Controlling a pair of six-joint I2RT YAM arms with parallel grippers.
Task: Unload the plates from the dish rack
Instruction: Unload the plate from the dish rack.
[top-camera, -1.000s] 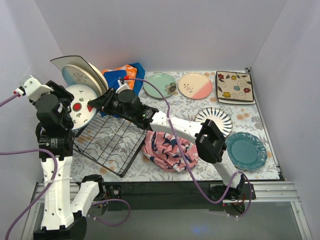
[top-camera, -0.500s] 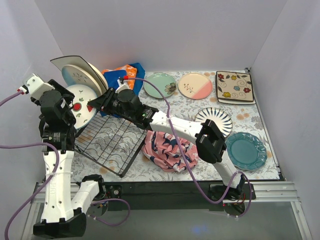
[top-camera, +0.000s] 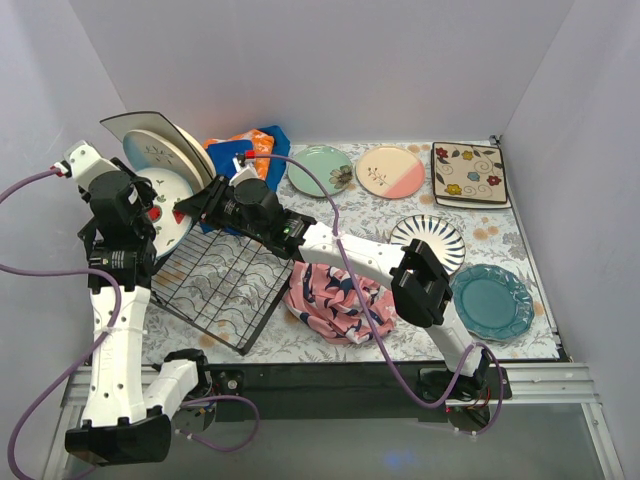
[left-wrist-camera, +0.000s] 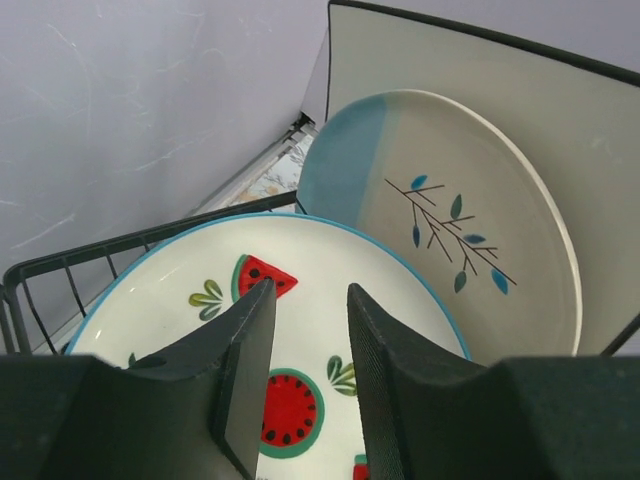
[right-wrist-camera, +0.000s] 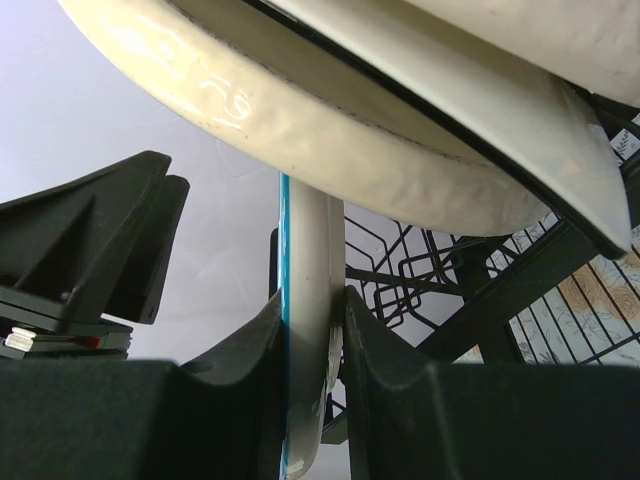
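A: Seen from above, where does the black wire dish rack (top-camera: 225, 285) sit?
B: By the worktop's left edge, askew to it. Four plates stand at its far-left end: a round white ceramic plate with red watermelon marks (top-camera: 165, 220), a round cream-and-blue plate (top-camera: 162, 155) behind it, a cream square plate (top-camera: 130, 123) third, and another round cream plate rearmost. The right gripper (top-camera: 183, 211) meets the white plate's rim. A mint green round plate (top-camera: 320, 170) and a cream-and-pink round plate (top-camera: 390, 171) lie flat along the far edge.
A: And the left wrist camera?
B: The left gripper (left-wrist-camera: 312, 300) hangs over the white plate's face, fingers apart, nothing between them.
A: The right wrist camera?
B: Its fingers are clamped on that plate's blue-edged rim, rack wires beyond.
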